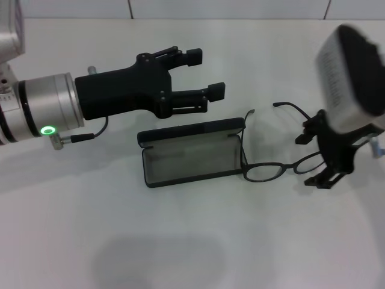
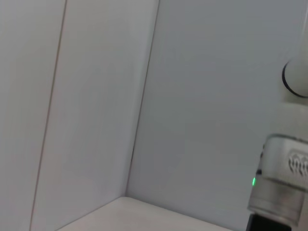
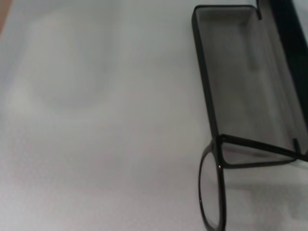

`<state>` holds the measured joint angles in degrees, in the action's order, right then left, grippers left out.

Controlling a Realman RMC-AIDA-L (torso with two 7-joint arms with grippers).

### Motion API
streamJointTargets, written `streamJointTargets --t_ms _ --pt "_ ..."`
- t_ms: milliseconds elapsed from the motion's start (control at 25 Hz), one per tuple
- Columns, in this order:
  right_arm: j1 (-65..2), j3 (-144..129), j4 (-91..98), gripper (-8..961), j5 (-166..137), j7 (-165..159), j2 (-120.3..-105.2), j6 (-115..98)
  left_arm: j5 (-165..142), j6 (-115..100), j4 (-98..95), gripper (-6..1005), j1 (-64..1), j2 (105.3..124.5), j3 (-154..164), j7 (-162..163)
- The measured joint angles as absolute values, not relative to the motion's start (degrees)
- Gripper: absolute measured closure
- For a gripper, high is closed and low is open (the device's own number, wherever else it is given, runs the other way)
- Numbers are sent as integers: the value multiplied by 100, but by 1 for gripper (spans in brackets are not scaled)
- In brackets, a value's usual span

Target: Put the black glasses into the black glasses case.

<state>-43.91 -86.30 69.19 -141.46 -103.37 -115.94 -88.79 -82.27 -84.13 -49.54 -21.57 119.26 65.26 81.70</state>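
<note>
While right gripper (image 1: 329, 158) fingers hover open at black glasses (image 1: 274, 170), left gripper (image 1: 204, 73) fingers spread

Matte black glasses case (image 1: 192, 158) with soft grey lining; glossy thin-framed black glasses (image 1: 283, 168).

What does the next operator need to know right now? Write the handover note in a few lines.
Left gripper: fingers open, empty, hovering behind the black glasses case.
Right gripper: at the right lens of the black glasses; its fingers have not closed on the frame.
Case: lying open on the table, grey lining up, nothing inside.
Glasses: unfolded, beside the case's right end, one temple crossing its corner.
Done: case opened. Left: put the glasses into the case.
</note>
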Motion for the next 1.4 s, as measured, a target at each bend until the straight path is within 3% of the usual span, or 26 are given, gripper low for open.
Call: streamJointTargets --t_ms 160,360,760,880,1200,1400 --pt "-4472 -9190 6788 112 -14198 -10400 -11610 -8531 -8228 -8421 -4871 100 -2167 11917 6454 8125" --pt "-4418 -9478 6739 261 -14190 -10399 -11617 -8231 -8230 -8424 -4815 101 -2191 11914 6448 8120" --pt "-4268 -9810 6621 720 -14032 -10410 -11616 -7840 -8231 -8426 -4792 103 -2244 11926 6442 8242" --pt "-4096 -9683 6870 753 -13992 -10400 -11598 -7907 -8227 -8494 -4790 103 -2217 11915 6442 8348" --pt "-2555 -8158 8383 840 -12705 -9219 -11601 -8299 -8155 -9300 -4789 105 -2114 11857 6404 8441" --pt "-1885 -7988 8060 839 -11092 -7742 -11617 -8234 -8101 -9868 -4739 106 -2252 11847 6264 8961"
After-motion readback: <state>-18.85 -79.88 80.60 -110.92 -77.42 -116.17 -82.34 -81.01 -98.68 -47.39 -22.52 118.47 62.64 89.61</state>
